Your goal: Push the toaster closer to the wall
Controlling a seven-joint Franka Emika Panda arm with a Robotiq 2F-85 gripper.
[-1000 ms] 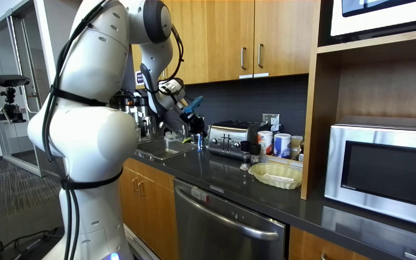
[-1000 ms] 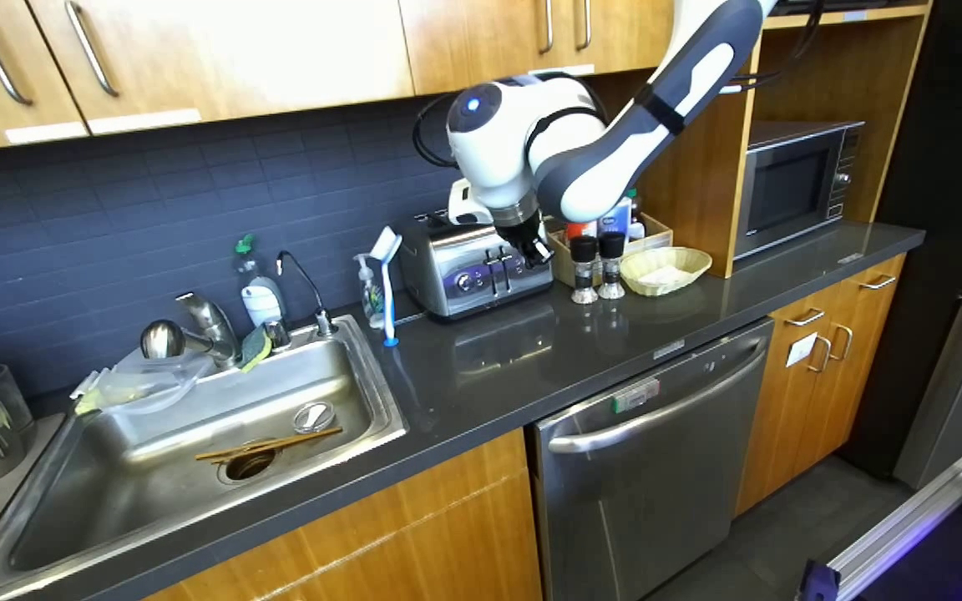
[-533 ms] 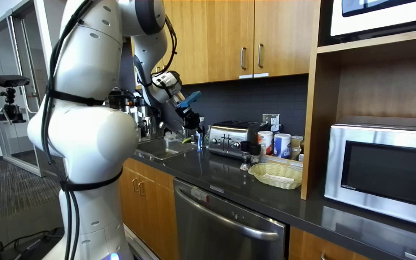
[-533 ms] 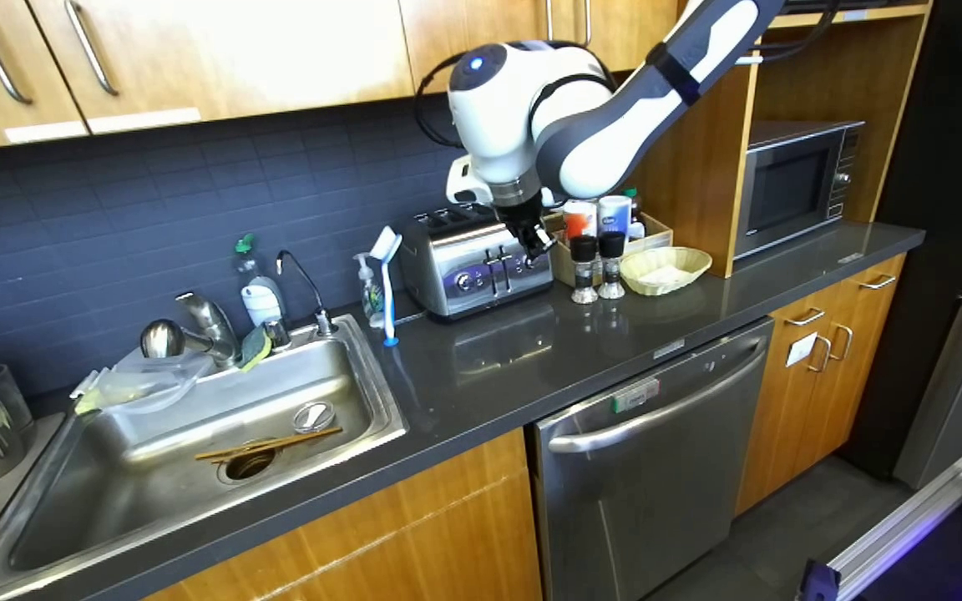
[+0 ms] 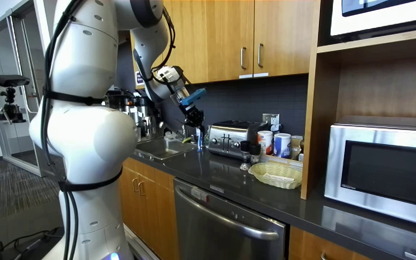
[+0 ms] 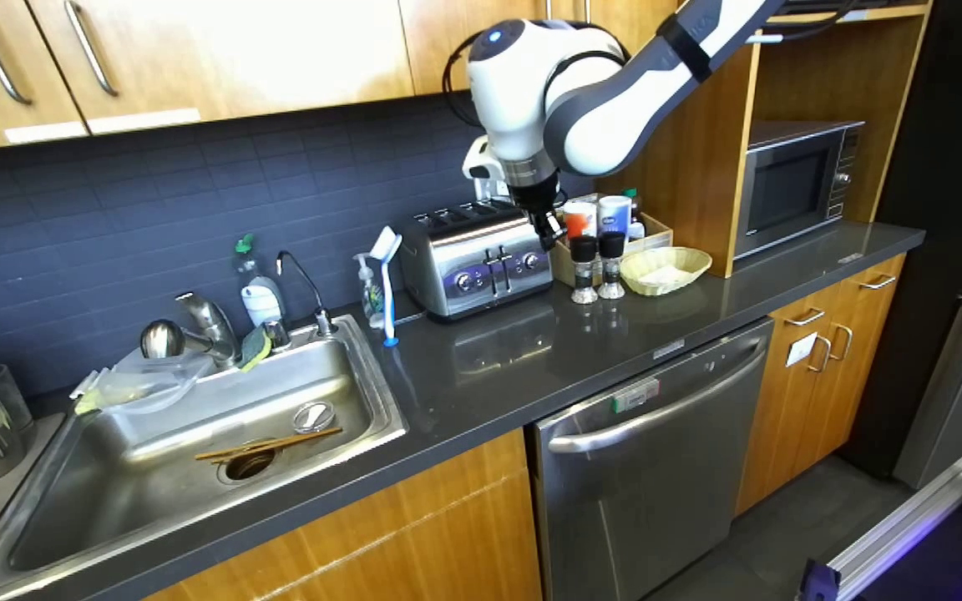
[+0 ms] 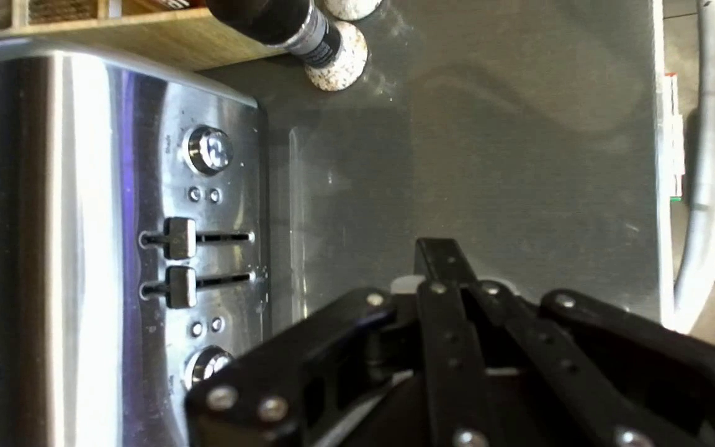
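Note:
The silver toaster (image 6: 481, 271) with dark trim stands on the counter, its back toward the dark wall (image 6: 155, 209). It also shows in an exterior view (image 5: 226, 139), and its slots, levers and knobs fill the left of the wrist view (image 7: 103, 248). My gripper (image 7: 437, 264) is shut with nothing between its fingers. In the wrist view it is over the counter, to the right of the toaster's front and apart from it. In an exterior view the gripper (image 6: 552, 234) overlaps the toaster's right end, pointing down. The gap behind the toaster is hidden.
Two dark-capped shakers (image 6: 584, 271), a wooden box with canisters (image 6: 656, 234) and a pale basket (image 6: 665, 271) stand right of the toaster. A blue-white brush (image 6: 387, 284) and soap bottle (image 6: 370, 292) stand left, by the sink (image 6: 372, 392). Cabinets (image 5: 229, 43) hang above.
My arm has risen and leaned back. The hand has moved up and a little right along the toaster in an exterior view, and now points more steeply down. The toaster has not visibly moved.

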